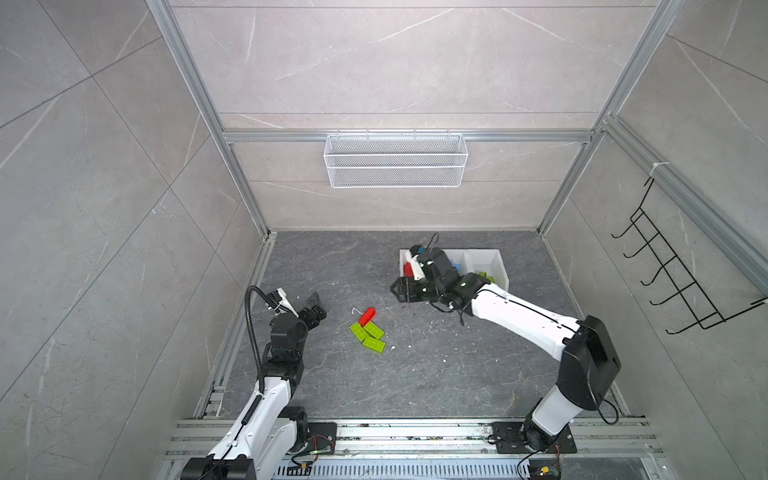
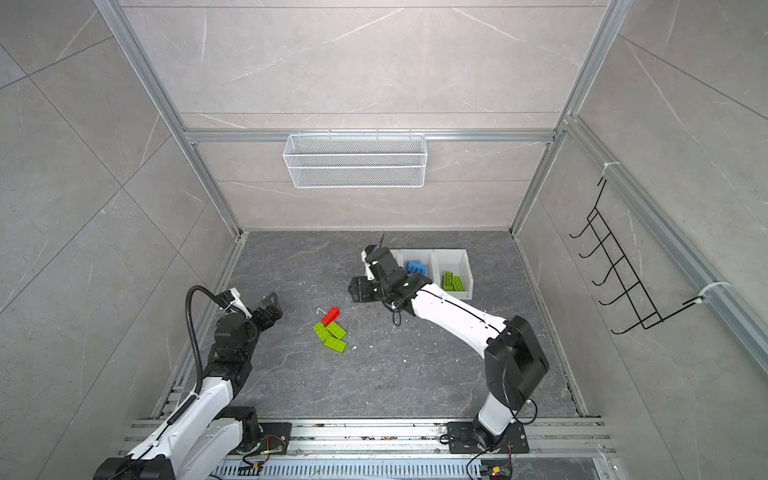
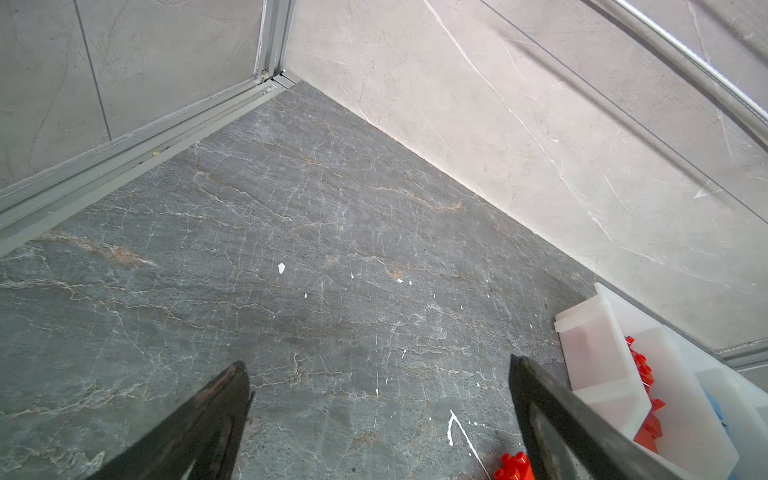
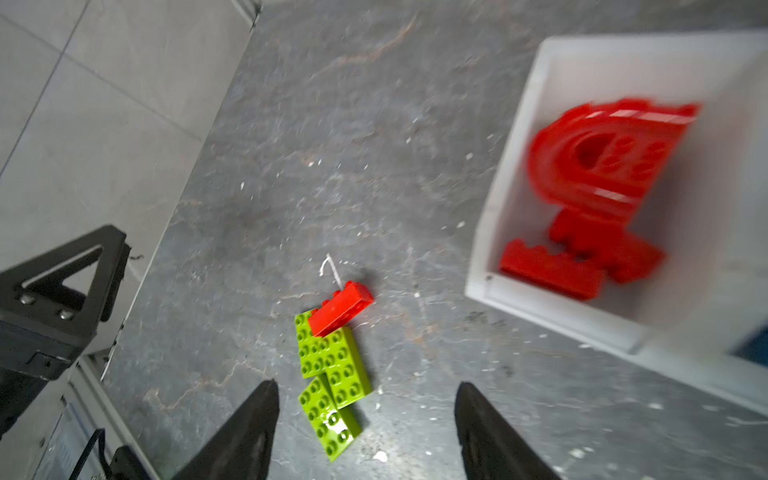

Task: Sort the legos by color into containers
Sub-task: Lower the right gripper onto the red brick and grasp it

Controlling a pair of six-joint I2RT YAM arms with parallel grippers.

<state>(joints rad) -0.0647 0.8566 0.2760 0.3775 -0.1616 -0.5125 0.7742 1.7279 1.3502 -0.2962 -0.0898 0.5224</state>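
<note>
- The left fingers (image 3: 220,419) are spread, empty — a red brick (image 3: 515,467) is cut off beside one tip.
- The right fingers (image 4: 245,432) are spread, empty; three lime bricks (image 4: 332,365) lie just ahead on the desk (image 4: 374,124), long axes slanting away.
- The containers (image 4: 498,249) sit beside them — their red pile (image 4: 602,166) is blurred.

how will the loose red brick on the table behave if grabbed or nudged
Probably stiff and light: the red brick looks like hard moulded plastic. Flat-sided, so unlikely to roll. It seems propped on a green brick, so a nudge may tip it off.
</note>
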